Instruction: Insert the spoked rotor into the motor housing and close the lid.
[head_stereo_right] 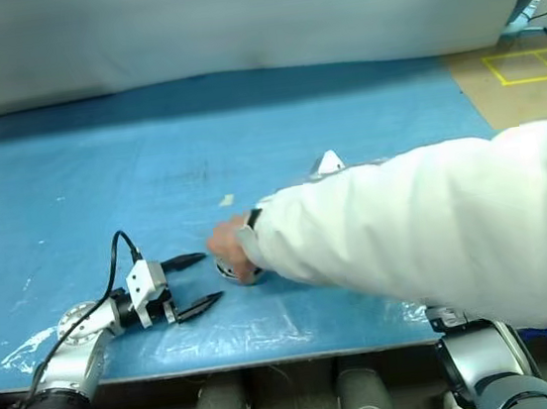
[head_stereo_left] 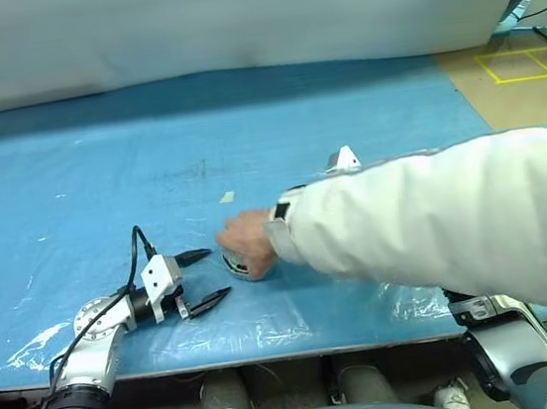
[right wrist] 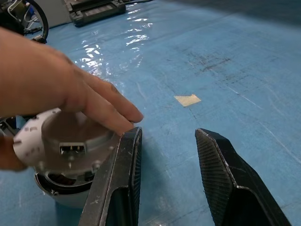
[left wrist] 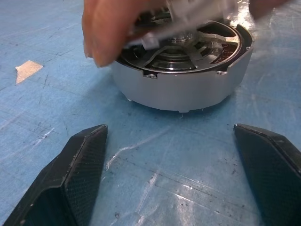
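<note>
Grey motor housing point(left wrist: 181, 77) sits on blue plastic-covered table point(head_stereo_left: 99, 166), spoked rotor point(left wrist: 181, 47) already seated inside. Person's hand point(head_stereo_left: 248, 242) lowering lid point(right wrist: 66, 139) onto it, guess that's the closing step. Left gripper point(head_stereo_left: 201, 279) lies beside housing, fingers wide apart, empty. Right gripper point(right wrist: 167, 174) part-open, nothing between. White curtain behind, yellow floor tape off right.

The left arm lies low over the worktop's near edge, towards its left end, forearm angled inward. Its left gripper point(head_stereo_left: 205, 279) points level across the worktop towards the middle, black fingers point(left wrist: 75, 174) spread wide with nothing between them. A person's white-sleeved arm point(head_stereo_left: 435, 220) reaches in from the right, crossing over the robot's right arm; the person's hand point(head_stereo_left: 248, 240) sits just beyond the left gripper's tips. The right gripper point(right wrist: 167, 176) stands partly apart, empty, one finger point(right wrist: 120, 183) beside the person's fingertips.
</note>
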You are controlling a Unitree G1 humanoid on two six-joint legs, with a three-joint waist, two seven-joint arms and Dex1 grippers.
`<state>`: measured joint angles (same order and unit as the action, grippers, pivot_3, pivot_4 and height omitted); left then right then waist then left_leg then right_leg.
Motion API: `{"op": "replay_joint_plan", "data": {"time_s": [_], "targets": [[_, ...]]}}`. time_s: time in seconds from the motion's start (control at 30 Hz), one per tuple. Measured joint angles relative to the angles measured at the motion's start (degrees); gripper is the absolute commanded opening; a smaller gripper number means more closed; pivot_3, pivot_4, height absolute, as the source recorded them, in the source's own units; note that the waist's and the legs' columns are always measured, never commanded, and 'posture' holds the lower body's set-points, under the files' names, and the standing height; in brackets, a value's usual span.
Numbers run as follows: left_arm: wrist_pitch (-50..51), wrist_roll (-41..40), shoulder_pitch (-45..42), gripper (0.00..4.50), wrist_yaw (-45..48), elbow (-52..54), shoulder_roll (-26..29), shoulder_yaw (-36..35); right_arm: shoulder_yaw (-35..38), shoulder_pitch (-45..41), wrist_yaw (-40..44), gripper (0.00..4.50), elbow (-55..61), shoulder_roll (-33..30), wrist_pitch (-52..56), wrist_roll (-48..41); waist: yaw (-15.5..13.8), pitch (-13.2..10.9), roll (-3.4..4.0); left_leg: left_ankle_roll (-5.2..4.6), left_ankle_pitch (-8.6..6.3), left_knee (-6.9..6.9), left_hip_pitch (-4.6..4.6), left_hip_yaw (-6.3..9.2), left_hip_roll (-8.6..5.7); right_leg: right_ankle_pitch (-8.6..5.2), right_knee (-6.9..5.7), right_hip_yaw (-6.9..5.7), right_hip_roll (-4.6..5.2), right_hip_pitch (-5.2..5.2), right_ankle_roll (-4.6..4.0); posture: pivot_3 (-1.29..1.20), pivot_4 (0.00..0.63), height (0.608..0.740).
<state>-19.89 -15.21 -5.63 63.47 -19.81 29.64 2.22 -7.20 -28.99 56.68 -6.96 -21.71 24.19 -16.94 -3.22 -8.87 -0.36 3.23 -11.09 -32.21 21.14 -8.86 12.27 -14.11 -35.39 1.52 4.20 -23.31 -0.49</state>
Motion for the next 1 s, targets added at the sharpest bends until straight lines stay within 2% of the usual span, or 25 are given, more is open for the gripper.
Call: {"op": "replay_joint_plan", "data": {"time_s": [0.63, 1.0], "targets": [[-0.3, 0.7, 0.5, 4.50, -1.3, 0.6, -0.4, 0.0, -0.2, 0.7, -0.9, 1.85, -1.4, 1.2, -2.4, 0.0, -0.3, 0.0, 0.00, 0.00, 0.00, 0.00, -0.01, 0.00, -0.03, 0.00, 0.00, 0.01, 0.02, 0.01, 0.00, 0.00, 0.150, 0.740], [-0.2, 0.7, 0.7, 4.50, -1.8, 0.9, -0.4, 0.0, 0.1, -6.9, -0.6, 1.85, -11.5, 1.2, -4.0, 0.7, -0.6, 0.0, 0.00, 0.00, 0.00, -0.02, -0.01, 0.00, -0.02, 0.00, -0.03, 0.00, 0.01, 0.01, 0.00, 0.00, 0.150, 0.740]]}}
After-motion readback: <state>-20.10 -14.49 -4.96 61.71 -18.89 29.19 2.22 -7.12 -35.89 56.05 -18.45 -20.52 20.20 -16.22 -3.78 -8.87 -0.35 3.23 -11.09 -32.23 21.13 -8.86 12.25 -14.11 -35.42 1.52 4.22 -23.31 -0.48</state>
